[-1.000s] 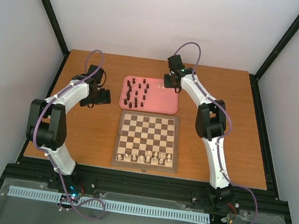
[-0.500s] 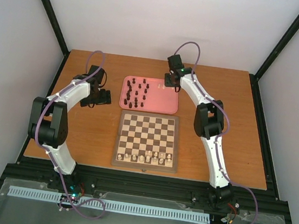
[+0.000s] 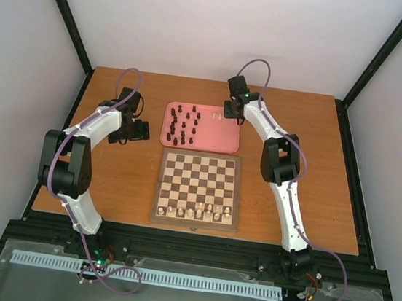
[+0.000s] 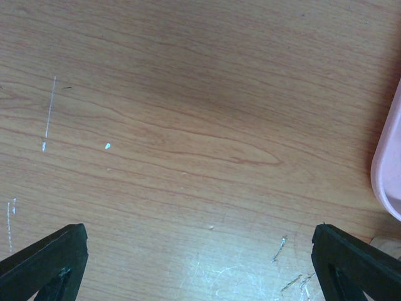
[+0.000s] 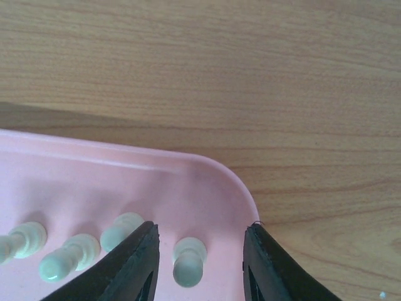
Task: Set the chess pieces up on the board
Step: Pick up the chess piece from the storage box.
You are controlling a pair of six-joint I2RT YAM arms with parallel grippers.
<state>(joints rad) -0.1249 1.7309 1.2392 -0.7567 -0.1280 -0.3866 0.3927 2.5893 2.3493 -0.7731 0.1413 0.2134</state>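
Note:
The board (image 3: 197, 189) lies at the table's near middle with several cream pieces (image 3: 197, 211) along its near rows. A pink tray (image 3: 226, 140) behind it holds several dark brown pieces (image 3: 183, 125) and a few cream pawns. My right gripper (image 3: 225, 114) hangs over the tray's far right corner. In the right wrist view its jaws are open on either side of one cream pawn (image 5: 188, 262), not touching it, with other cream pawns (image 5: 67, 257) to the left. My left gripper (image 3: 142, 131) is open over bare wood left of the tray (image 4: 388, 169).
The orange-brown wooden table (image 3: 110, 176) has black frame rails along its edges. White walls close in the back and sides. The tray's corner rim (image 5: 238, 182) sits close by my right finger.
My right gripper has shifted slightly toward the tray's far right corner. The left arm has not moved.

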